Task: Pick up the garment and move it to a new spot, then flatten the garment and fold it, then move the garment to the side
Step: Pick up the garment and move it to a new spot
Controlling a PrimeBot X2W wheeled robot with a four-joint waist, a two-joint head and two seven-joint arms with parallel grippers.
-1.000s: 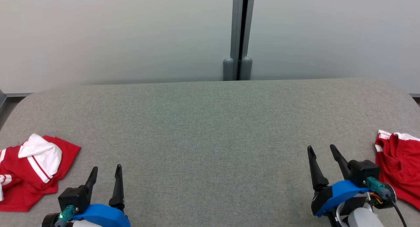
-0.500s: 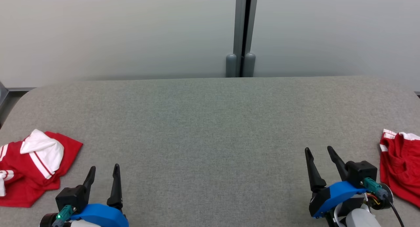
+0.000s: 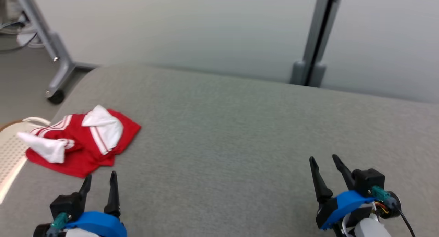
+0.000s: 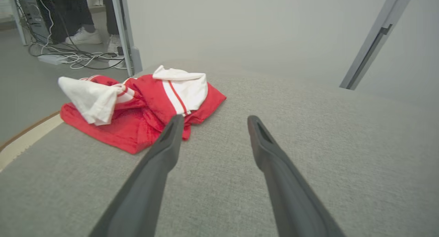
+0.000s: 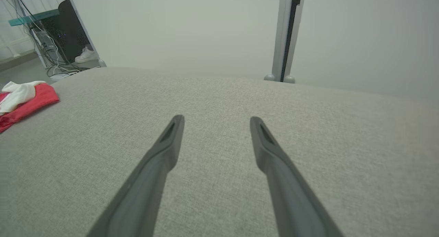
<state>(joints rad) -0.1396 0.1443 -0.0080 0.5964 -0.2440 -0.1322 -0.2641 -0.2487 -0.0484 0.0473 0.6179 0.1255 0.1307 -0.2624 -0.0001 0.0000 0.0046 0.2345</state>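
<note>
Soft, even light, faint shadows; head view slightly motion-blurred.

Open grey table stretches ahead of the right gripper to the far edge. Ahead of the left gripper, slightly to its left, the garment lies heaped near the table's left edge. A wall and post close off the far side.
</note>
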